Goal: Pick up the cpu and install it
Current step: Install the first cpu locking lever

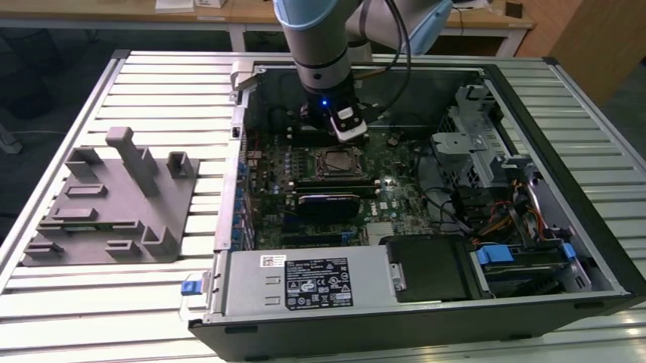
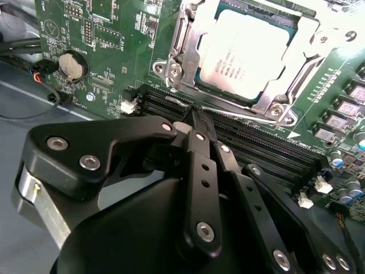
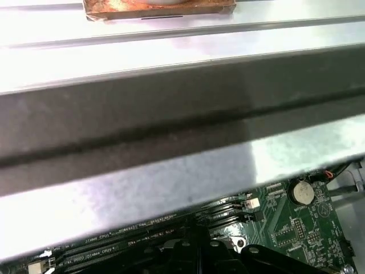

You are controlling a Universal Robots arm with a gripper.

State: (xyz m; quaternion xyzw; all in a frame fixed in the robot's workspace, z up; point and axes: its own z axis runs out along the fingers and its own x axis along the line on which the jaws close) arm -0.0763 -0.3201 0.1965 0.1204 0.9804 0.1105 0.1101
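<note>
Claw (image 2: 194,117) pinched narrow, empty, just short of cpu (image 2: 245,54) seated in socket; likely light, stiff, slick-topped, fragile beneath, best held by opposite edges.

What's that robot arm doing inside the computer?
The robot arm is reaching down into an open computer case that lies on a slatted table. The cpu, a small silver square chip, already sits in its socket on the green board. The gripper is shut with nothing in it, close beside the socket's thin metal lever.
</note>
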